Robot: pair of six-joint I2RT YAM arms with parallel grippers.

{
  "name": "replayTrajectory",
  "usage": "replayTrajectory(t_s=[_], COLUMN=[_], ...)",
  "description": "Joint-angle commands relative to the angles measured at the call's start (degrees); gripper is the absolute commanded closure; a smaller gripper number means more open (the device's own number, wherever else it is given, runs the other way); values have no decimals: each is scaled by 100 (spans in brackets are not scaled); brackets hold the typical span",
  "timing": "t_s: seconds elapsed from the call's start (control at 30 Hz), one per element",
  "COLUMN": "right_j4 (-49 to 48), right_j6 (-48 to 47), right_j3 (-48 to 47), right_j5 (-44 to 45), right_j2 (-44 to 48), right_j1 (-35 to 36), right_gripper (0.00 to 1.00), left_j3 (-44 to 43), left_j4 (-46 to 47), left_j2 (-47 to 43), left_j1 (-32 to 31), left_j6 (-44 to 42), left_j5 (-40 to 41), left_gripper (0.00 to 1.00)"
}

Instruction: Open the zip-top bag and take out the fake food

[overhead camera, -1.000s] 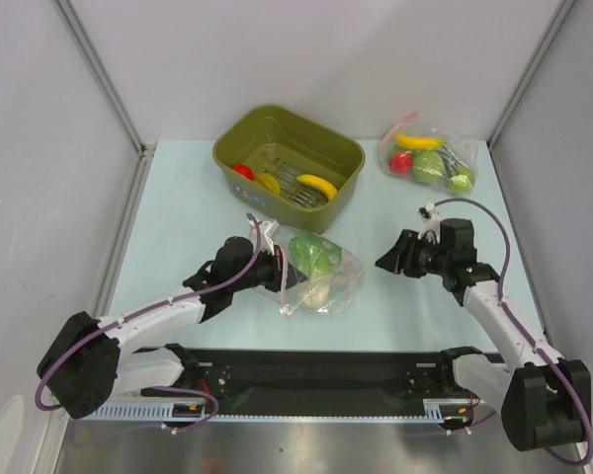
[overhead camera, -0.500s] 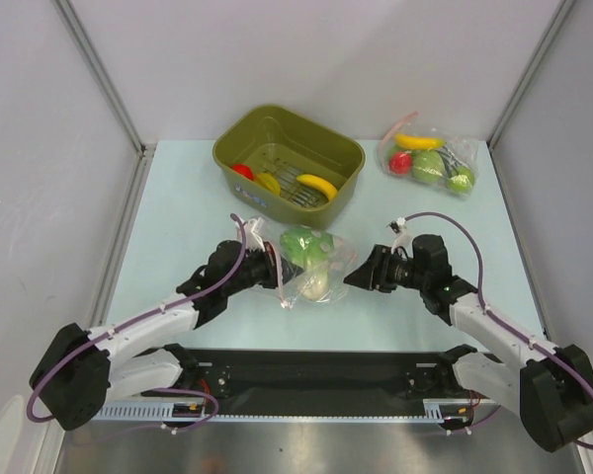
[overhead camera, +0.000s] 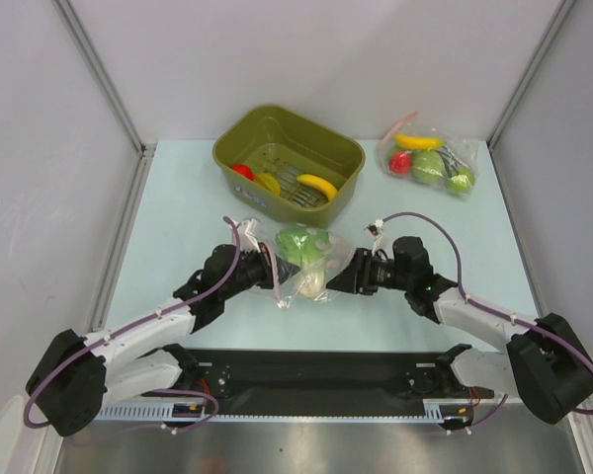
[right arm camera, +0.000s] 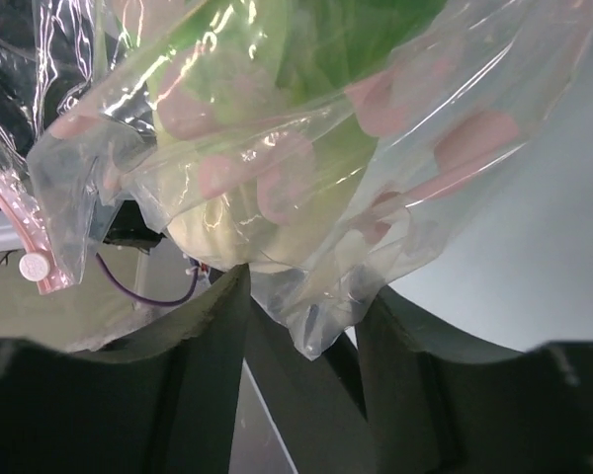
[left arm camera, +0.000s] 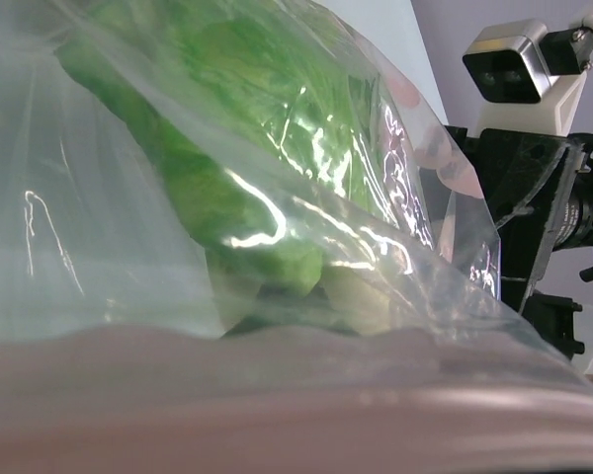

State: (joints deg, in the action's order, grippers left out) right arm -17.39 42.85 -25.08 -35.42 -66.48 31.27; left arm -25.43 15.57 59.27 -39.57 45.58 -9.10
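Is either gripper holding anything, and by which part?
Left gripper grips the bag by its pink zip edge; right gripper is open around a corner.

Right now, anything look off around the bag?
Nothing spilled or damaged. The bag is held up crumpled, pinched by the left end effector, cabbage inside; one corner sits between the open fingers of the right end effector.

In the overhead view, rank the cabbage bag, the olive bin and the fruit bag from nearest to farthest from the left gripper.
1. The cabbage bag: pinched in the jaws of the left gripper, just to its right.
2. The olive bin: farther back, near the table's middle.
3. The fruit bag: back right corner, clearly the farthest.
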Motion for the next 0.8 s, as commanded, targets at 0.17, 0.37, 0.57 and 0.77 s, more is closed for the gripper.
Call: replayTrajectory(t_s=[0.17,0.37,0.57,0.77], right_j4=[-205,788,1501,2186], right_j6=[-83,-706,-1147,-1674], right_j3=[-76,-287,-410,-699], right_j5=[-44,-88,-298,-413], right_j2=[-155,82,311,381], right_j1=[134,-287,-1112,-1772], right_gripper=[100,100,100,100], left_j3=[29,126,152,-23], left_j4=[263,-186,-388,-529], left_j2=[-476,-995,-1154,-1110], left_j1=[28,265,477,521], left_j6=[83,-41,-137,-453], left_j5=[496,743,463,-21], left_gripper=[99,100,100,100])
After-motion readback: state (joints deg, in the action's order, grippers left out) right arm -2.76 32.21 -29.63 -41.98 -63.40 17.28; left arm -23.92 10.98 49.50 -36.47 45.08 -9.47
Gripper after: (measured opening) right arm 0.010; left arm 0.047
